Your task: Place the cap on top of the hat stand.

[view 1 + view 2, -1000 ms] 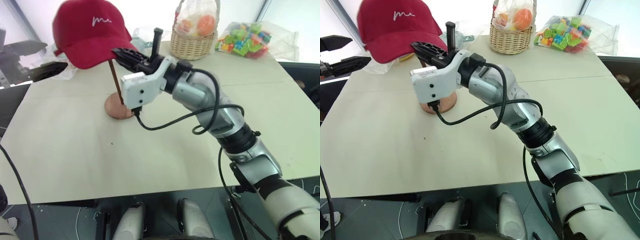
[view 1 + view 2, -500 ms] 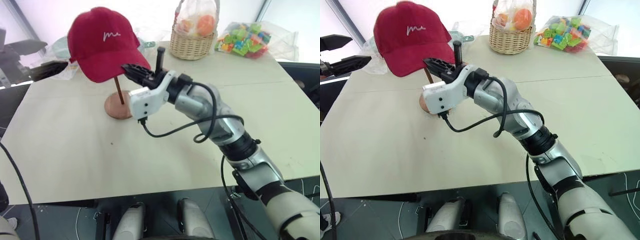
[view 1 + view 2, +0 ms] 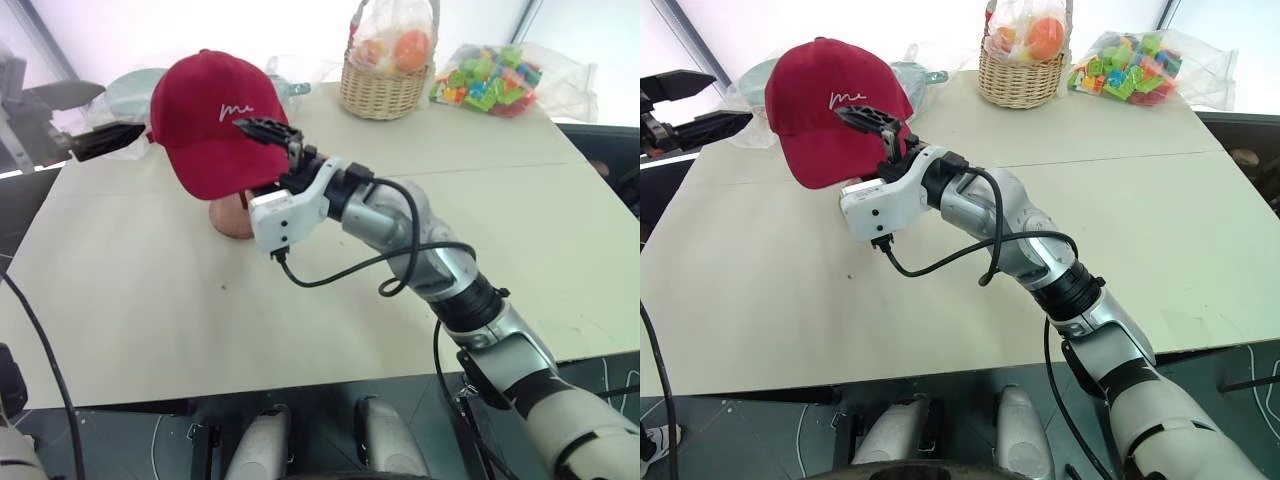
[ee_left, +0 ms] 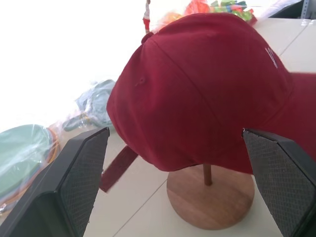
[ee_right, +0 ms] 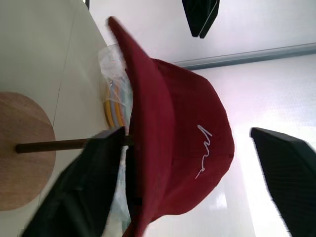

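On the pale counter [image 3: 330, 290], toward its far left part, the hat stand [image 4: 210, 198] is planted, and the cap [image 3: 215, 120] is seen draped over its top, hiding the upper disc; only the thin rod and the round wooden base show beneath the crown. The crown sits somewhat tilted, brim toward the robot's right arm and dipping low, the back strap hanging on the near side in the left wrist view.

The decisive relation is judged to be this: the cap lies directly ahead of the right tool [image 3: 283, 151], whose fingers are spread wide, one raised across the front of the crown near the white script and the other lower, by the brim's edge. No fabric is pinched between them; whether the upper finger touches the cloth cannot be told. The stand's long axis runs upright, so any withdrawal of this tool would best be made back along its own line, away from the brim, lest the cap be dragged off the top.

The left tool [image 3: 108, 141] is held just beside the cap on the opposite side, its fingers also spread with the crown framed between them in its wrist view, and apart from the fabric. Both are near, the right nearer.
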`<control>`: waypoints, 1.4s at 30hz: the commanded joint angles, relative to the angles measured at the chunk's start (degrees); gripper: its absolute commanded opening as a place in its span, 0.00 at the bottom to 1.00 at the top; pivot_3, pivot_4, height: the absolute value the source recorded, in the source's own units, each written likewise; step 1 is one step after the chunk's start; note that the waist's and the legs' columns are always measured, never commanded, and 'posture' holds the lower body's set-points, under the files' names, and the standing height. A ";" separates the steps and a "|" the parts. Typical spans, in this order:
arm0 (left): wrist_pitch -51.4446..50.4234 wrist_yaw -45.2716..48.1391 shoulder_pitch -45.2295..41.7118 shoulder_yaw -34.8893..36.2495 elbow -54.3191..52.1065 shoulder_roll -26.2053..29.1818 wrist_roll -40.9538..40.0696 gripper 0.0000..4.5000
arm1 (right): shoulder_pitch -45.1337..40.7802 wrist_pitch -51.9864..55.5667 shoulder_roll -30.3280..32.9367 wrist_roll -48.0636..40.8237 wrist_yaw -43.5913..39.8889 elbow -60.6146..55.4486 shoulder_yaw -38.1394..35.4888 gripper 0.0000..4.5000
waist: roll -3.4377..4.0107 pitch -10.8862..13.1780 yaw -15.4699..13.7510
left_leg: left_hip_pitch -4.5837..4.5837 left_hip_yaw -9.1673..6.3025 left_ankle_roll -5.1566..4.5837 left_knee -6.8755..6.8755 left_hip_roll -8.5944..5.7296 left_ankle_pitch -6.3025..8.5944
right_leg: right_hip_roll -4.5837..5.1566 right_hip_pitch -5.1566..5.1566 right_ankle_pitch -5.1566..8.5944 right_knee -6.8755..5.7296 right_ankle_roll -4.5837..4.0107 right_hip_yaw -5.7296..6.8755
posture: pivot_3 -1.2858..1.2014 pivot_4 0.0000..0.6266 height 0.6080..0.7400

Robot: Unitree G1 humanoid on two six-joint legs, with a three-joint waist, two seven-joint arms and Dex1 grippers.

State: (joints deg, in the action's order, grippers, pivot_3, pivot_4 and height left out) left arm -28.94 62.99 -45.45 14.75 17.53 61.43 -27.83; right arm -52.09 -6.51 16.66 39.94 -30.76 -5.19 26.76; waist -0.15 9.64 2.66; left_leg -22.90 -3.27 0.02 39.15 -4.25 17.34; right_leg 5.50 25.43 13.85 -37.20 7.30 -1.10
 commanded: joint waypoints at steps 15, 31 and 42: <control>1.30 1.40 -1.77 0.38 0.72 0.16 1.00 1.00 | 6.68 6.06 3.01 -15.69 -11.28 -12.44 -7.63 0.99 | 0.00 0.00 -0.17 | -0.01 -0.03 0.00 0.00 0.00 0.00 | 0.01 -0.03 0.00 0.01 0.00 0.02 | 0.52 0.24 1.00; 3.41 1.14 -2.11 -0.06 4.12 -1.19 3.30 1.00 | 10.12 38.75 7.64 -44.23 -19.04 -25.59 -24.37 0.99 | -0.02 0.00 -0.59 | -0.02 -0.04 -0.03 0.02 -0.03 0.02 | 0.06 -0.06 0.00 0.01 0.00 0.04 | 0.52 0.24 1.00; -1.10 -12.15 8.72 9.13 -6.35 -5.96 0.27 1.00 | 1.40 52.22 31.32 -65.82 -35.23 3.01 -41.55 0.99 | -0.03 0.03 -0.59 | -0.04 0.00 -0.14 -0.06 0.00 0.08 | 0.09 -0.05 0.00 0.11 0.00 0.03 | 0.52 0.24 1.00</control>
State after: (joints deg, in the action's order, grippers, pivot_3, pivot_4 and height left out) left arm -28.73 53.05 -37.20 20.77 14.95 55.48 -25.68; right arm -48.38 45.93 46.44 -23.59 -64.59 -4.46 -12.16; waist -0.18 9.67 2.07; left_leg -22.93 -3.23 -0.12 39.11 -4.25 17.42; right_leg 5.62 25.38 13.85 -37.10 7.31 -1.10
